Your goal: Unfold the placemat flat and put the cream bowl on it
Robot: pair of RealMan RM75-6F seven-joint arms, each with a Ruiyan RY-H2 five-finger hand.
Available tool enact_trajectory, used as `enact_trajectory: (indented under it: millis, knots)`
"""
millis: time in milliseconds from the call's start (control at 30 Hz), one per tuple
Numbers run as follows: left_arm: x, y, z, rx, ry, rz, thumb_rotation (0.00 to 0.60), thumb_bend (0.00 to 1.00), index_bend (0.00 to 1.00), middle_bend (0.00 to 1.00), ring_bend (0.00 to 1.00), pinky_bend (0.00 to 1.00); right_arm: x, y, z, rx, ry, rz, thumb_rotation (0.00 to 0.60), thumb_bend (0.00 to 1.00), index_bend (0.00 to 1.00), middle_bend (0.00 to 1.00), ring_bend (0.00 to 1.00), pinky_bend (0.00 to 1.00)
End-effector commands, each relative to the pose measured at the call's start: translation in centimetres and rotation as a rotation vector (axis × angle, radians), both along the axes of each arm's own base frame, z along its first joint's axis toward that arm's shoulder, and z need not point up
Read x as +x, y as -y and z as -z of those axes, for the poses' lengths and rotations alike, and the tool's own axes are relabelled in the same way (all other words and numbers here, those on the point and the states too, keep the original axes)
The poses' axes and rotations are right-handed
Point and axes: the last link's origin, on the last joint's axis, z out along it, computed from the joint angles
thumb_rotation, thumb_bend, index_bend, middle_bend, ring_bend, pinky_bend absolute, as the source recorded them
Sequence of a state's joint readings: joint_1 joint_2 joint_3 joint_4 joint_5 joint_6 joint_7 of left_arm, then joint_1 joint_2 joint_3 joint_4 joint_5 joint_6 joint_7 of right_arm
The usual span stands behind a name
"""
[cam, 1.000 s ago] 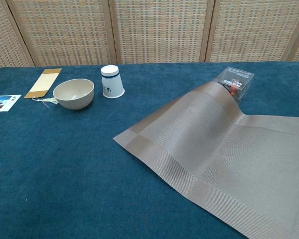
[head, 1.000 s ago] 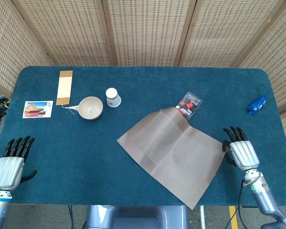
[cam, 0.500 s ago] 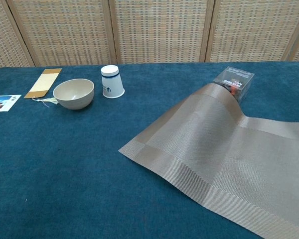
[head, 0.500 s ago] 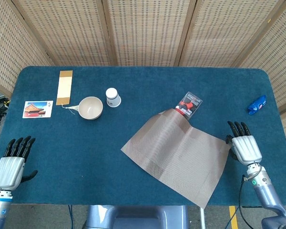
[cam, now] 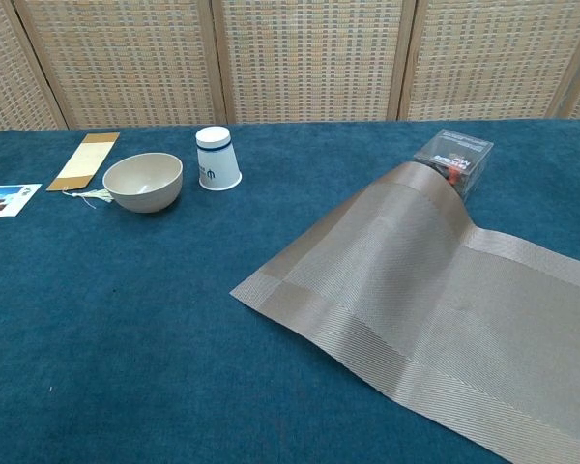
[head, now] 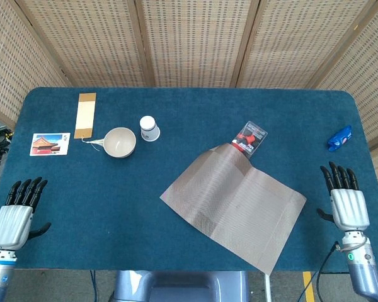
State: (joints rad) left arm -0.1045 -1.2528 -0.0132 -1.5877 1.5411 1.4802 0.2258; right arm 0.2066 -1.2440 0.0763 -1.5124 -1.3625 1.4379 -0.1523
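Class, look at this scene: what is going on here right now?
Neither hand holds anything: the left hand and right hand are open in the air near the table's front corners. The placemat is spread out, but its far corner rides up on a small clear box, so it is not fully flat. The cream bowl sits apart from it, beside a paper cup.

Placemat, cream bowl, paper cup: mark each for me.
placemat (head: 236, 204), head view, middle of its woven surface.
cream bowl (cam: 143, 181), chest view, outer wall below the rim.
paper cup (cam: 217, 164), chest view, side wall near the printed mark.
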Motion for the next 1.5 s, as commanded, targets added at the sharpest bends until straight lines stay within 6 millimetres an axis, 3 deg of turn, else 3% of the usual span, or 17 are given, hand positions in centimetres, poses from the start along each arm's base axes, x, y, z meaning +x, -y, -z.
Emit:
enact_trajectory:
  millis: [33,267,567,667,933,1000,1167,1300,1500]
  knots:
    - [0.7,-0.4,-0.3,0.009,-0.011,0.029,0.6,0.15,0.0,0.0,0.0,0.0,1.2,-3.0,-1.8,-0.053,0.069,-0.062,0.6,0.18,0.01,0.0,0.0,0.0]
    - [3.3,-1.8,-0.2,0.003,-0.033,0.106,0.6,0.14,0.0,0.0,0.0,0.0,2.1,-5.5,-3.2,-0.125,0.099,-0.145,0.6,0.16,0.02,0.0,0.0,0.0]
    - [6.2,-3.6,1.9,-0.05,-0.056,0.171,0.6,0.15,0.04,0.0,0.0,0.0,1.6,-5.5,-3.8,-0.124,0.149,-0.143,0.6,0.16,0.02,0.0,0.0,0.0]
    - [7.6,-4.7,3.4,-0.078,-0.065,0.2,0.6,0.15,0.07,0.0,0.0,0.0,1.7,-5.6,-3.9,-0.123,0.158,-0.153,0.6,0.16,0.02,0.0,0.0,0.0]
    - [12.2,-7.6,8.3,-0.127,-0.108,0.279,0.6,0.14,0.0,0.0,0.0,0.0,1.7,-5.7,-4.1,-0.11,0.185,-0.149,0.6,0.16,0.02,0.0,0.0,0.0]
    - [14.0,-8.3,10.2,-0.159,-0.113,0.299,0.6,0.13,0.0,0.0,0.0,0.0,1.7,-5.7,-4.2,-0.108,0.192,-0.149,0.6,0.16,0.02,0.0,0.0,0.0]
    - [15.6,-9.1,12.2,-0.178,-0.126,0.285,0.6,0.1,0.0,0.0,0.0,0.0,1.6,-5.7,-4.2,-0.102,0.205,-0.148,0.6,0.16,0.03,0.0,0.0,0.0]
    - [16.9,-9.8,14.0,-0.193,-0.154,0.278,0.6,0.0,0.0,0.0,0.0,0.0,1.5,-5.6,-4.3,-0.101,0.22,-0.144,0.6,0.16,0.03,0.0,0.0,0.0]
    - [18.7,-11.3,17.4,-0.206,-0.209,0.257,0.6,0.0,0.0,0.0,0.0,0.0,1.0,-5.3,-4.9,-0.108,0.254,-0.132,0.6,0.16,0.03,0.0,0.0,0.0]
